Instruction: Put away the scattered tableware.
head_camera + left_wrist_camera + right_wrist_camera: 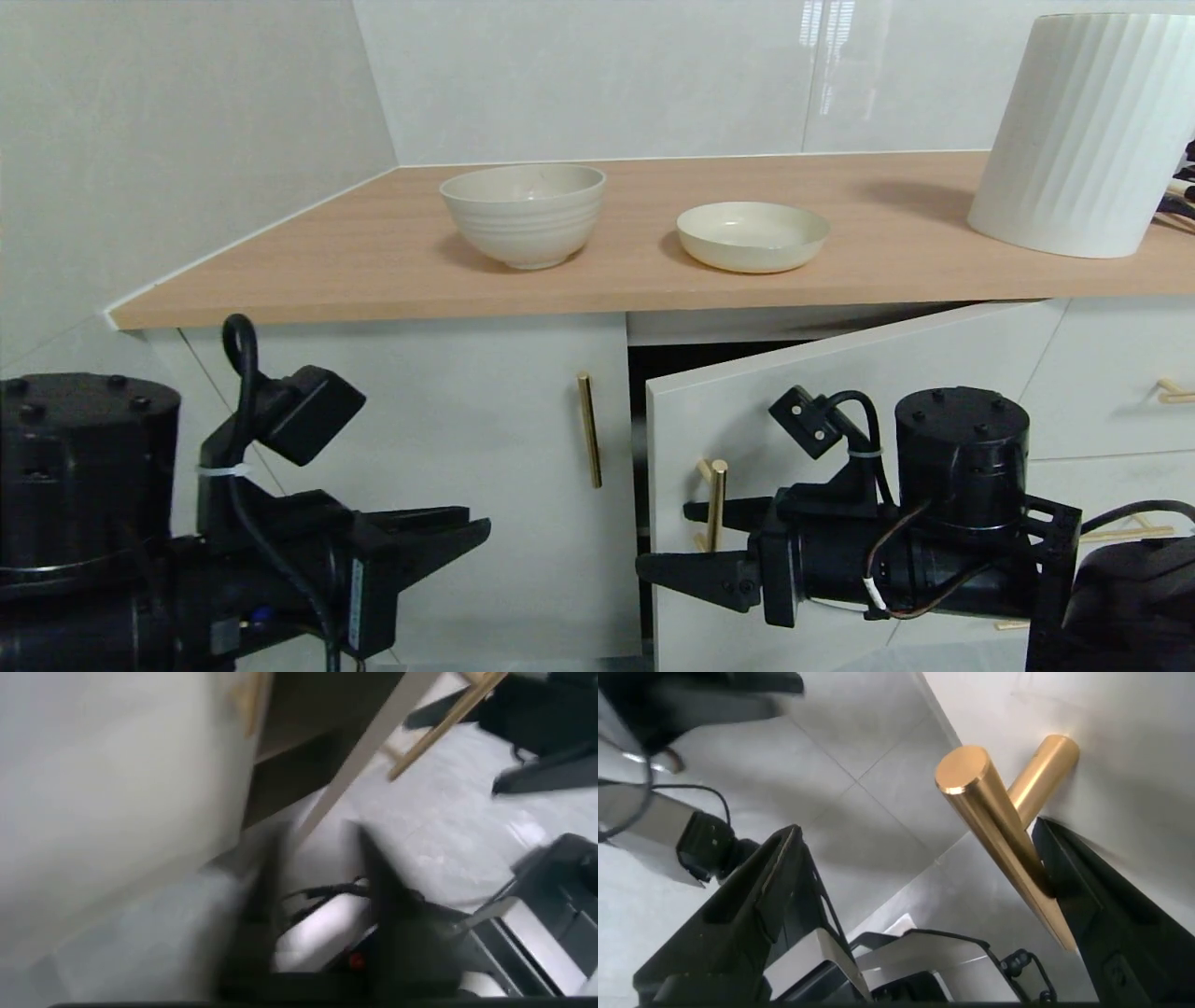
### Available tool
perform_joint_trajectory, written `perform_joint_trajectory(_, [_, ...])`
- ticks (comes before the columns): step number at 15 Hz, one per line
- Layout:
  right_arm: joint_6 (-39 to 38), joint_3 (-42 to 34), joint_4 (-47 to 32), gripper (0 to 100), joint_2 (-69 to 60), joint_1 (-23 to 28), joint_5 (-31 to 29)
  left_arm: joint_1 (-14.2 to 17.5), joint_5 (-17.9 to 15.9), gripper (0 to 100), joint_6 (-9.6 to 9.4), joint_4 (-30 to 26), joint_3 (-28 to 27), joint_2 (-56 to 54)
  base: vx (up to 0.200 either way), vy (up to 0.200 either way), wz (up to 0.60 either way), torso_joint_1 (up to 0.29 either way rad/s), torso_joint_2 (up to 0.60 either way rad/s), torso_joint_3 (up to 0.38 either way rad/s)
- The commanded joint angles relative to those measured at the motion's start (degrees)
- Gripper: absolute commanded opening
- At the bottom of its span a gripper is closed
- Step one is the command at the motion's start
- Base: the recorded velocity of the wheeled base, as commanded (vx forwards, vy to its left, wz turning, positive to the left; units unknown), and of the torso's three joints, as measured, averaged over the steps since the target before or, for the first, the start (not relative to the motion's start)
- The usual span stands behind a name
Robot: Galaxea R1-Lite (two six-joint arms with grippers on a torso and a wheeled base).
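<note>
Your right gripper [686, 541] sits low in front of the cabinets, at the gold handle [715, 499] of the right cabinet door [840, 392], which stands partly swung out with a dark gap along its inner edge. Its fingers are spread wide and straddle the handle without clamping it. In the right wrist view the gold bar [1008, 840] lies between the two black fingers [771, 910], pressed up against the one nearer the door face and well apart from the other. Your left gripper [476, 519] hangs at about the same height in front of the closed left cabinet door [420, 439], short of that door's own vertical handle [588, 429]. Its fingers are parted with a moderate gap and hold nothing, though the left wrist view is blurred. The tableware is up on the wooden countertop [308, 271]: a deep cream bowl [523, 215] stands upright toward the left corner, and a shallow cream dish [752, 236] rests to its right, apart from it. Neither gripper is near them. A tall white ribbed container [1083, 131] stands at the counter's far right.
</note>
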State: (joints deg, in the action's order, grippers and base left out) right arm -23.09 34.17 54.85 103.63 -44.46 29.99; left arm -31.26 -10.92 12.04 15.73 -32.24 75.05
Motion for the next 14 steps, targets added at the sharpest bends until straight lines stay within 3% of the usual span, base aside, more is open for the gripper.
perform_joint_trajectory(1, [0.0,-0.8,-0.1,100,0.1,-0.4,1.8,-1.0,-0.6,0,0.00,4.8,-0.1,7.6,0.000,0.000,0.00,0.000,0.00,0.000])
perform_joint_trajectory(8, [0.8,-1.0,-0.2,100,0.2,-0.4,2.4,-4.3,-0.6,0,0.52,13.5,-7.6,23.7,0.000,0.000,0.00,0.000,0.00,0.000])
perform_joint_trajectory(14, [2.7,-2.4,-0.2,100,-0.8,-0.4,4.0,-4.3,-0.7,0,1.84,19.2,-13.4,32.5,0.000,0.000,0.00,0.000,0.00,0.000])
